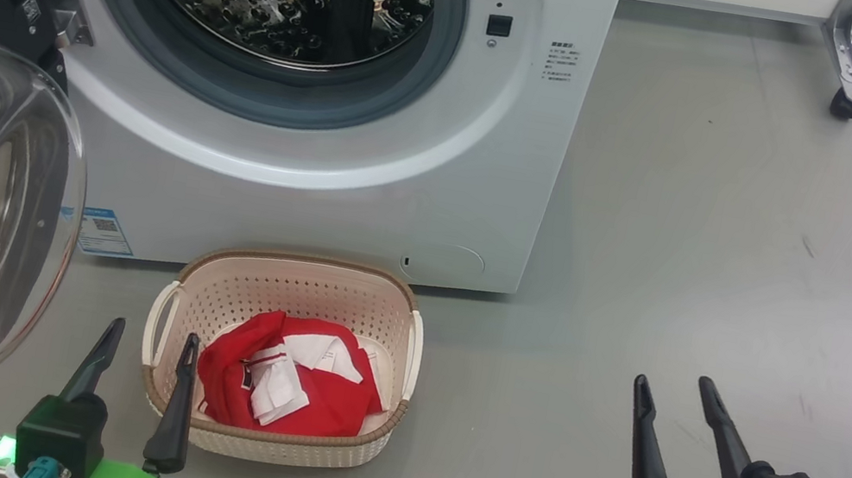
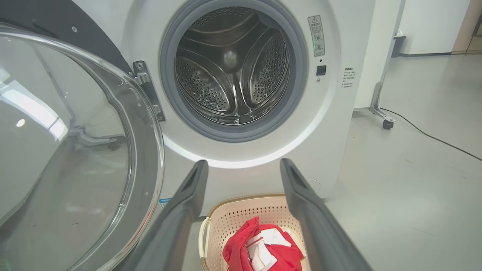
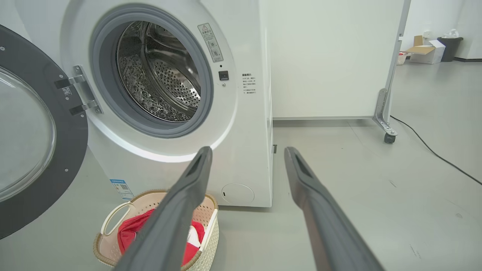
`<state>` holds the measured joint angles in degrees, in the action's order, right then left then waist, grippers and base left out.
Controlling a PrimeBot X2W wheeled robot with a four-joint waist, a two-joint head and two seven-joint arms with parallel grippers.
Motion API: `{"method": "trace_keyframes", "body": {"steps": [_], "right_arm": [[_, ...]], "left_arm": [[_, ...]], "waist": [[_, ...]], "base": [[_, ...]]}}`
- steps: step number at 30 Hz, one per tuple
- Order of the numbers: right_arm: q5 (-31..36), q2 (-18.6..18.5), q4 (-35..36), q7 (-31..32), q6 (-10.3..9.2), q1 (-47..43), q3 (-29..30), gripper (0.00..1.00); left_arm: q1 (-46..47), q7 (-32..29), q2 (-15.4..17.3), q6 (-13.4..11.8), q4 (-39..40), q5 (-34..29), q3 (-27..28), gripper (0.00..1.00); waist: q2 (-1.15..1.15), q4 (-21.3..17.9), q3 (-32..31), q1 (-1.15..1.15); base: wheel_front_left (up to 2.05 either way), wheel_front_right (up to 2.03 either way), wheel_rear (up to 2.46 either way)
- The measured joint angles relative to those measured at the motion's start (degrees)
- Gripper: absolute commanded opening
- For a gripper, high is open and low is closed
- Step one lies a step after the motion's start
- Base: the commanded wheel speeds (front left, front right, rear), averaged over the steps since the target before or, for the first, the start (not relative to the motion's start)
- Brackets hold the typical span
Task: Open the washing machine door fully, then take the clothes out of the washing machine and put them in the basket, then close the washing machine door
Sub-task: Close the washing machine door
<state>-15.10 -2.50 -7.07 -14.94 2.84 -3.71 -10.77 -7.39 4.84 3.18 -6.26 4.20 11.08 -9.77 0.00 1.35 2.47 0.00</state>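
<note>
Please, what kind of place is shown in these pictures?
Probably a lab or test hall, not a home laundry room: the washing machine stands on a wide grey floor, next to a white partition panel on castor wheels, and a cardboard box sits far behind.

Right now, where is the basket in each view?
Head: basket low centre, before the washer.
Left wrist: basket bottom centre, between the fingers.
Right wrist: basket lower left, partly behind a finger.
Shared landmark: the red clothes inside it.
</note>
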Motion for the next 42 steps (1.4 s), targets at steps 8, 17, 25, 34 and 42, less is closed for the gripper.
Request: {"method": "trace_keyframes", "body": {"steps": [8,17,25,34,42], "right_arm": [[0.0,0.0,0.4,0.0,-0.02,0.0,0.4,1.00],[0.1,0.0,0.8,0.0,0.02,0.0,0.6,1.00],[0.6,-0.1,0.8,0.0,0.22,0.0,0.5,1.00],[0.7,-0.1,0.7,0.0,0.62,0.0,-0.3,1.00],[0.9,-0.1,-0.1,0.0,0.98,-0.1,-1.3,1.00]], "left_arm": [[0.0,0.0,0.0,0.0,0.4,0.0,0.0,1.00],[0.1,0.3,-0.1,0.0,0.6,0.0,0.3,1.00],[0.1,0.8,-0.1,-0.1,0.5,0.1,0.6,1.00],[0.1,1.3,-0.2,-0.1,0.2,0.5,1.1,1.00],[0.1,1.3,-0.2,-0.1,-0.3,1.0,1.8,1.00]], "waist": [[0.00,2.5,0.1,0.00],[0.00,6.9,0.4,0.00],[0.00,11.8,0.6,0.00],[0.00,17.7,0.7,0.00],[0.00,21.3,0.3,0.00]], "base": [[0.00,0.00,0.00],[0.00,0.00,0.00],[0.00,0.00,0.00],[0.00,0.00,0.00],[0.00,0.00,0.00]]}}
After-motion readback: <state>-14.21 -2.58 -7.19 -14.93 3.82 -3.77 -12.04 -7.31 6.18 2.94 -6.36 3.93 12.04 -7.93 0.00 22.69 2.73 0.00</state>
